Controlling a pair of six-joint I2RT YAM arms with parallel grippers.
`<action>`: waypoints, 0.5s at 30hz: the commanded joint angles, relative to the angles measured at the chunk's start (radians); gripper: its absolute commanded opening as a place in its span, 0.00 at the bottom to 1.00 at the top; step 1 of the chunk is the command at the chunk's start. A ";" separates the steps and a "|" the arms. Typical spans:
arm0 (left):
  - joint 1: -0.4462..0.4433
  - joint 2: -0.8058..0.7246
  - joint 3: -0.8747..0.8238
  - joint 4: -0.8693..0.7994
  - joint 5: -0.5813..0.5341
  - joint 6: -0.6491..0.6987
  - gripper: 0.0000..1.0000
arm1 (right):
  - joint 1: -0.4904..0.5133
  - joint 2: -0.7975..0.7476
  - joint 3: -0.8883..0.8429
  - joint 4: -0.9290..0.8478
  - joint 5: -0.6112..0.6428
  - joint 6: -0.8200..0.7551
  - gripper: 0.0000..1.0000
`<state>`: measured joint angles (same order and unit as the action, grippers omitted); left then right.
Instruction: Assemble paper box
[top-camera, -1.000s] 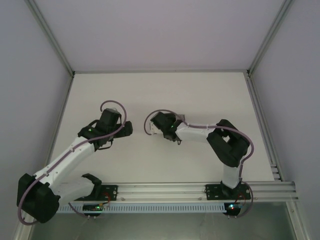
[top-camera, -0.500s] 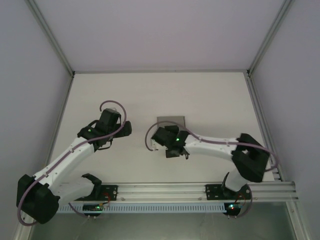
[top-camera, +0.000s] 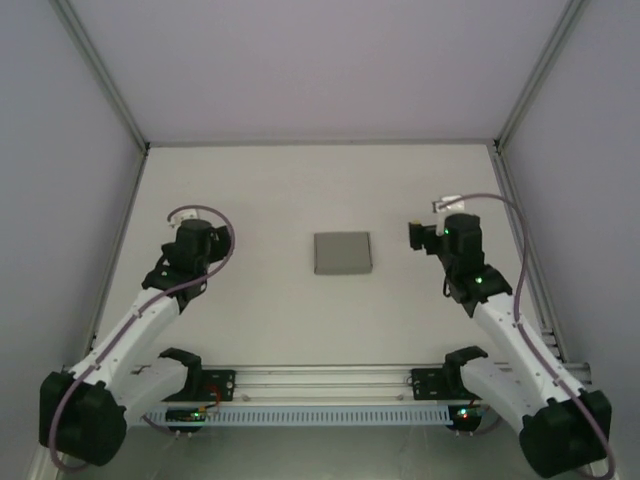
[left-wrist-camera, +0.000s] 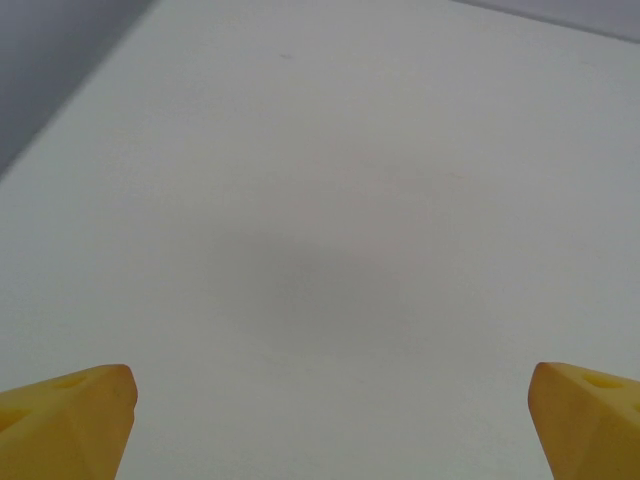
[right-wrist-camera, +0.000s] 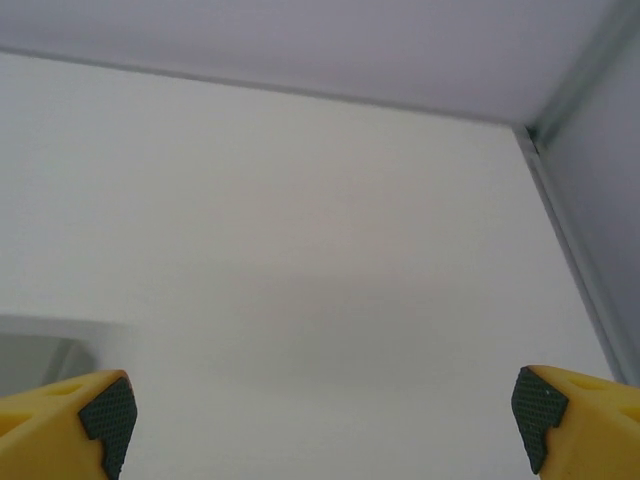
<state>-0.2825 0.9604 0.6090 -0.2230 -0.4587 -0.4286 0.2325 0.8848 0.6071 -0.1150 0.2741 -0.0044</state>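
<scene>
The paper box (top-camera: 342, 253) is a small, low grey cardboard square lying flat in the middle of the white table (top-camera: 300, 190). A corner of the paper box (right-wrist-camera: 35, 350) shows at the lower left of the right wrist view. My left gripper (top-camera: 190, 243) hovers well to the left of it. In the left wrist view the left gripper (left-wrist-camera: 330, 425) is open, with bare table between its yellow fingertips (left-wrist-camera: 70, 410). My right gripper (top-camera: 440, 237) hangs to the right of the box. The right gripper (right-wrist-camera: 320, 420) is open too, with nothing between its fingers (right-wrist-camera: 105, 415).
Grey walls enclose the table on the left, far and right sides, with a metal post (right-wrist-camera: 560, 110) in the far right corner. An aluminium rail (top-camera: 330, 380) with both arm bases runs along the near edge.
The right arm pulled away from the box to the right and its gripper opened fully, leaving the box uncovered. The left arm drew back to the left, still open.
</scene>
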 joint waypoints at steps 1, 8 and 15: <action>0.099 0.045 -0.046 0.215 -0.013 0.128 1.00 | -0.110 0.030 -0.138 0.239 -0.070 0.089 0.99; 0.138 0.224 -0.293 0.844 -0.008 0.364 1.00 | -0.230 0.266 -0.265 0.626 -0.221 0.097 0.99; 0.222 0.336 -0.374 1.160 0.150 0.375 0.99 | -0.234 0.580 -0.354 1.140 -0.281 0.011 0.99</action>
<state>-0.0826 1.2827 0.2321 0.6788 -0.3862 -0.0940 0.0063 1.3830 0.2741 0.7120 0.0353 0.0334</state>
